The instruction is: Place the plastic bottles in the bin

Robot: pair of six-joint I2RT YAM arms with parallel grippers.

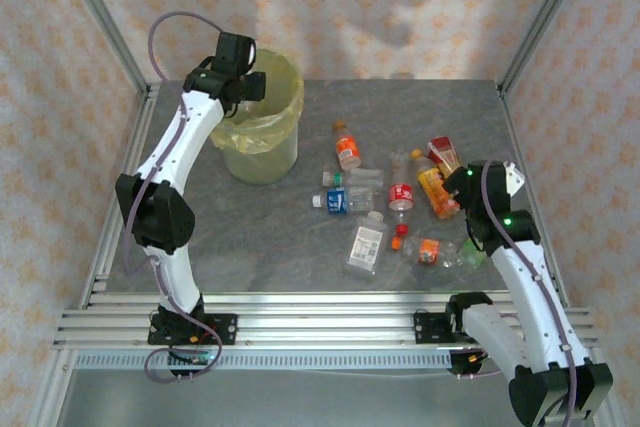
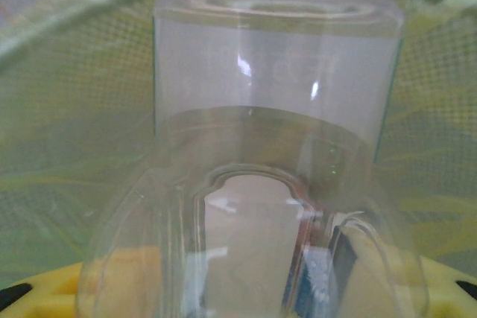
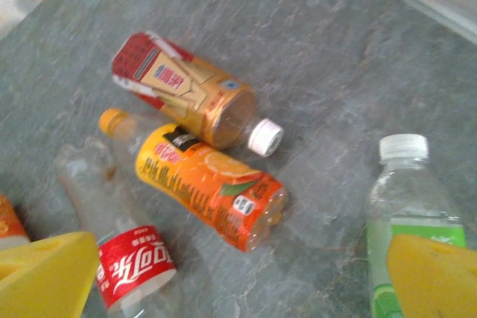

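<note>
My left gripper (image 1: 248, 85) hangs over the mouth of the bin (image 1: 265, 155), shut on a clear plastic bottle (image 2: 276, 94). Through that bottle, in the left wrist view, the bin's yellow-green bag (image 2: 67, 124) shows below. Several plastic bottles lie on the table's right half. My right gripper (image 3: 242, 281) stands open above them, nothing between its yellow fingers (image 3: 45, 277). Under it lie an orange-label bottle (image 3: 209, 184), a red-and-gold bottle with a white cap (image 3: 186, 91), a clear bottle with a red label (image 3: 130, 262) and a green-label bottle (image 3: 410, 221).
More bottles lie mid-table: an orange-label one (image 1: 347, 148), a blue-label one (image 1: 335, 200), a flat clear one (image 1: 366, 247) and a small orange one (image 1: 428, 250). Frame posts and patterned walls close in the grey table (image 1: 250, 237).
</note>
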